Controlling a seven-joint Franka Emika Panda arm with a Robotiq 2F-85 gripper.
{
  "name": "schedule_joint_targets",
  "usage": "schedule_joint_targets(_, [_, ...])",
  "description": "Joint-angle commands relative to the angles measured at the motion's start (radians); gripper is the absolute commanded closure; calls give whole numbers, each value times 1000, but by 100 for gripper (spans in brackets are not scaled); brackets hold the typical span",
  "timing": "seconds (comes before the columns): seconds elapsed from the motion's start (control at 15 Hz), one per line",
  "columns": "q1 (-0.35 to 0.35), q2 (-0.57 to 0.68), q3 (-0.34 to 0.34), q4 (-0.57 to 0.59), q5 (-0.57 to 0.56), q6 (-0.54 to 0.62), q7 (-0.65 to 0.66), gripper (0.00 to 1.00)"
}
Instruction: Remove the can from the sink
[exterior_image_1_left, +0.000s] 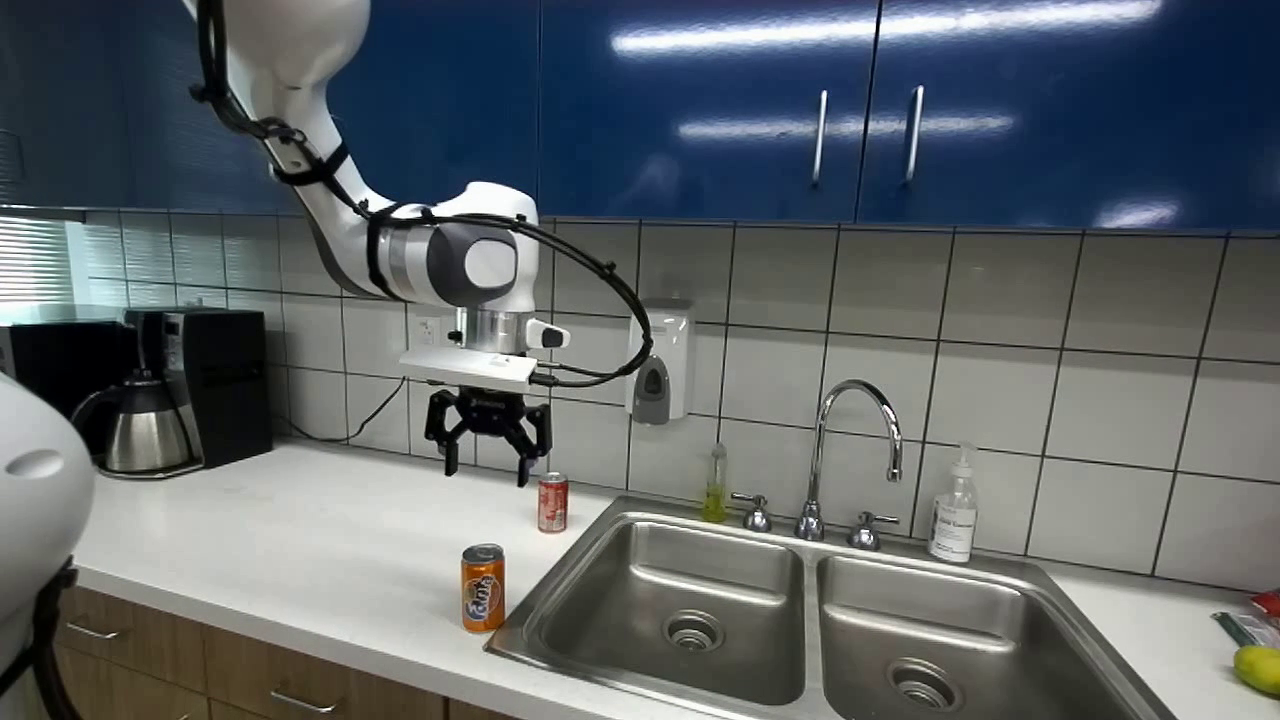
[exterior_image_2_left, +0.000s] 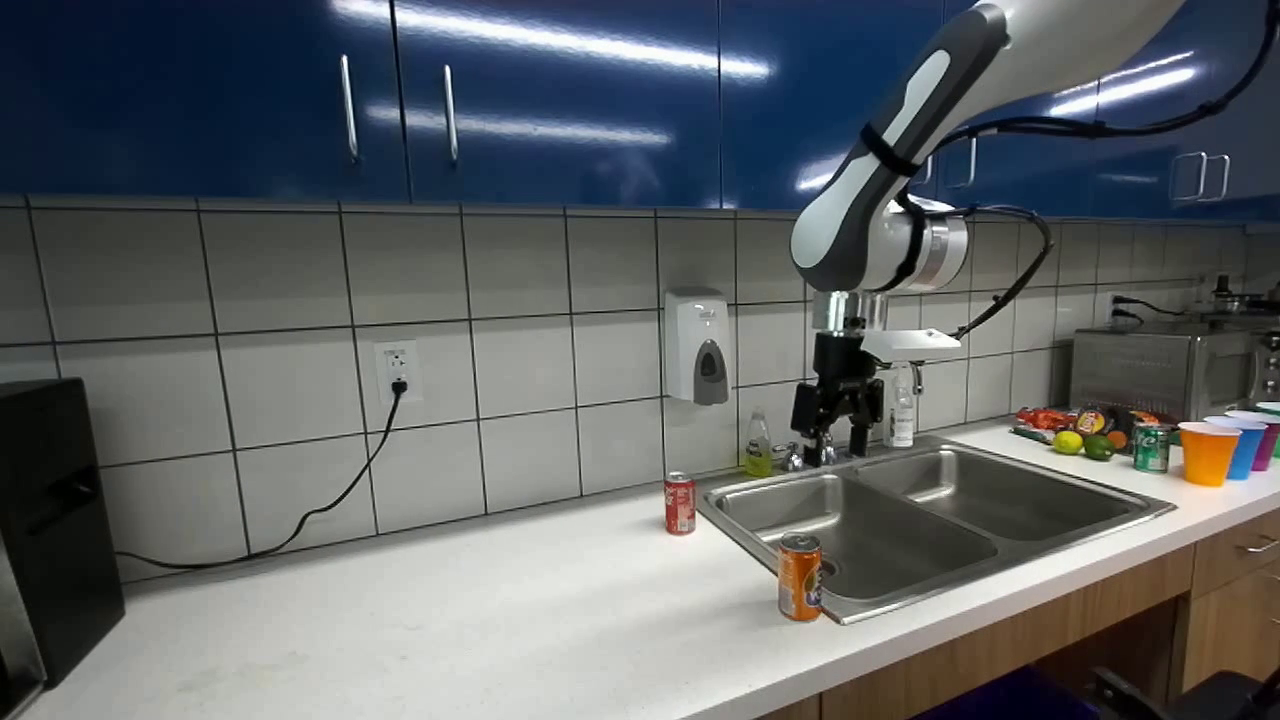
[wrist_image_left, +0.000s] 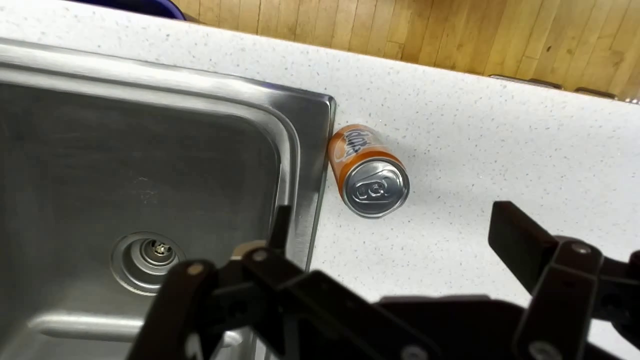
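White speckled countertop (exterior_image_1_left: 300, 530), largest here, with front edge above wooden drawers (exterior_image_1_left: 330, 672). Next, double-bowl stainless steel sink (exterior_image_1_left: 812, 620), set between front and back edges. Then black Robotiq gripper (exterior_image_1_left: 487, 476): hangs well above the countertop, back from the front edge, with jaws wide apart and nothing between.

Then orange Fanta can (exterior_image_1_left: 483, 588): stands upright on the countertop near the front edge, just beside the sink's front corner. Clear of both bowls, so probably out of the sink already. Cannot tell whether touching the rim. Near the back edge, red drink can (exterior_image_1_left: 552, 502): leave alone.

Judge Fanta can stiff but thin-walled, easy to dent. Seems unopened, so likely full, weighty for its size; smooth, apt to slide, worse if wet. Take round the side wall at mid-height, closing from opposite sides, firmly, not hard; keep grip above the rim.

Smallest, silvery lid (wrist_image_left: 380, 202) and pull tab (wrist_image_left: 367, 190): avoid as handholds.
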Motion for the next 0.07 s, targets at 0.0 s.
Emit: schedule_joint_targets(0.0, [24, 0, -24, 0, -5, -2, 4, 0])
